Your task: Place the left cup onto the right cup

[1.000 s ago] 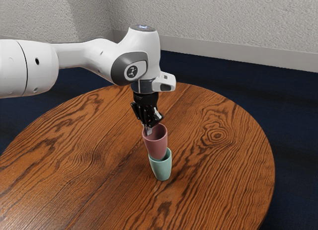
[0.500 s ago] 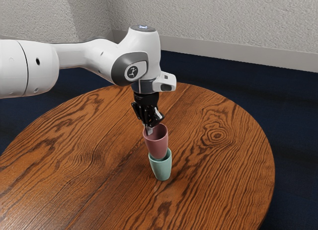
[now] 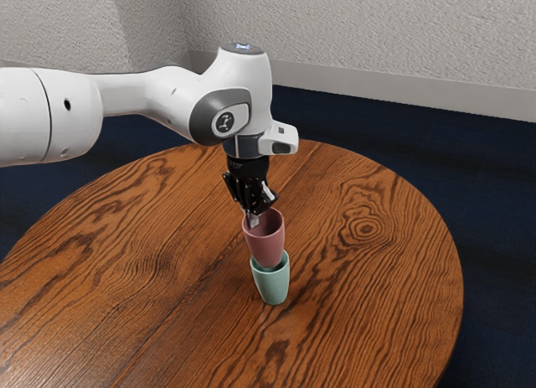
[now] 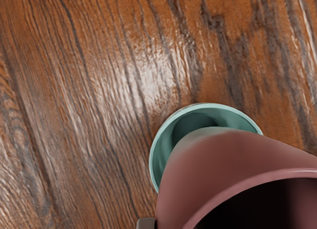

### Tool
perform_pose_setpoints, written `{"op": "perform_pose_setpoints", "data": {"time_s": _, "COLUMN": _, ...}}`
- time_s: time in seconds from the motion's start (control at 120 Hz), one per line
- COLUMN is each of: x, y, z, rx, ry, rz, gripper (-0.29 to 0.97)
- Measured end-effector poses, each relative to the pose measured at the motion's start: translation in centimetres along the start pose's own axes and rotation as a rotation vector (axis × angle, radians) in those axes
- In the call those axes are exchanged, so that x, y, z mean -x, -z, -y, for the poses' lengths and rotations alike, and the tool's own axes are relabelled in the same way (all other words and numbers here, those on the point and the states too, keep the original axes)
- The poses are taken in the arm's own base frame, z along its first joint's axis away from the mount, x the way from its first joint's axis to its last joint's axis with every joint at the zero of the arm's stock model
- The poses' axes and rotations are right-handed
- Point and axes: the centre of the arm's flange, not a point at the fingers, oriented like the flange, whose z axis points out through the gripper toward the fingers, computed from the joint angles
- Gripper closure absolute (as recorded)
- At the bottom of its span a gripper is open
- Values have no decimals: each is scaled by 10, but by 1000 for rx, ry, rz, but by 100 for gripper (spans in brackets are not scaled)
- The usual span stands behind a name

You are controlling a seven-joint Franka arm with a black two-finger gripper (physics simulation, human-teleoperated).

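My tool [image 3: 254, 210] is narrowly closed on the rim of the pink cup [image 3: 265, 241]. In the exterior view one finger is at the inner side of the cup wall and the other at the outer side, so the cup is held between them, on the edge nearest to my arm [image 3: 159, 95].

The pink cup stands with its lower part inside the green cup [image 3: 272, 283]. It leans a little and most of it rises above the green rim. The green cup stands upright on the round wooden bench [image 3: 126, 262], near the middle of it.

In the wrist view the pink cup [image 4: 233, 179] is large and close under my hand. Its base is down in the mouth of the green cup [image 4: 159, 150], and a curved part of the green inside is open beside it.

The only marking I can find is a small white sign on the grey round cap [image 3: 220, 120] of my arm. I cannot read it as letters. Both cups are plain.

Around the bench there is a dark blue floor [image 3: 419, 128] and a pale wall [image 3: 377, 19].
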Motion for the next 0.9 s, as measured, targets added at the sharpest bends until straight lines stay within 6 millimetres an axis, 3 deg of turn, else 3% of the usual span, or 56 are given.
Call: {"op": "perform_pose_setpoints", "data": {"time_s": 0.9, "x": -4, "y": -15, "z": 0, "rx": 0, "ry": 0, "rz": 21, "gripper": 78}}
